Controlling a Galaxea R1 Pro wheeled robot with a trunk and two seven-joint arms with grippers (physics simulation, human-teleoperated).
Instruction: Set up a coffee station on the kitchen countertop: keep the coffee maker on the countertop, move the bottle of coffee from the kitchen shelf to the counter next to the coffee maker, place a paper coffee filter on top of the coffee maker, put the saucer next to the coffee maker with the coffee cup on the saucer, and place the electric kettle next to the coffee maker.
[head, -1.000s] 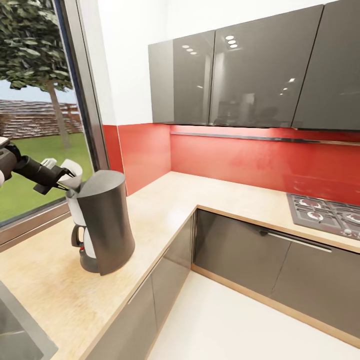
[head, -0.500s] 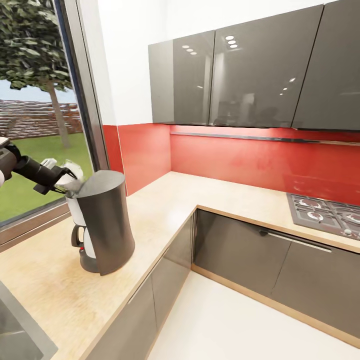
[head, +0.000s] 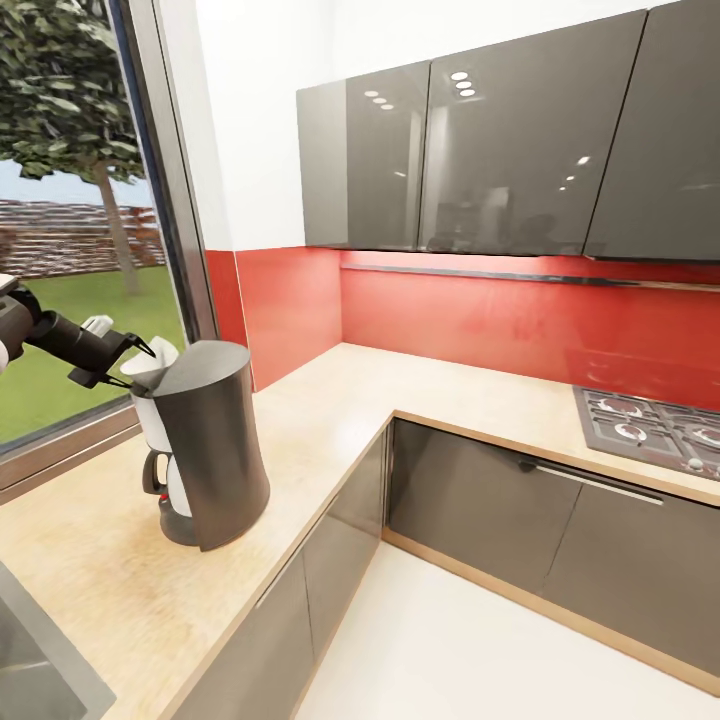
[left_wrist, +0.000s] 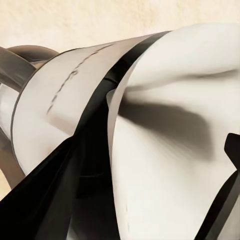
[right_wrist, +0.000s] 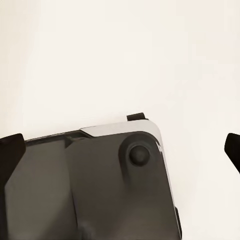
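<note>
The dark grey coffee maker (head: 210, 440) stands on the beige countertop (head: 330, 400) by the window. A white paper coffee filter (head: 150, 361) rests on its top at the left edge. My left gripper (head: 122, 362) reaches in from the left, its fingers spread on either side of the filter. Up close in the left wrist view, the filter (left_wrist: 170, 130) lies between the dark fingers (left_wrist: 231, 150), over the coffee maker's top (left_wrist: 60, 95). My right gripper (right_wrist: 120, 147) is open and holds nothing. The coffee bottle, saucer, cup and kettle are out of view.
A sink corner (head: 30, 660) lies at the counter's near left. A gas hob (head: 650, 430) sits on the right counter run. Grey wall cabinets (head: 480, 150) hang above the red backsplash. The right wrist view looks down on a dark robot part (right_wrist: 90, 185) over pale floor.
The filter has come down from just above the coffee maker onto its top. My left gripper has stayed in place and its fingers now stand apart. The camera has not moved.
</note>
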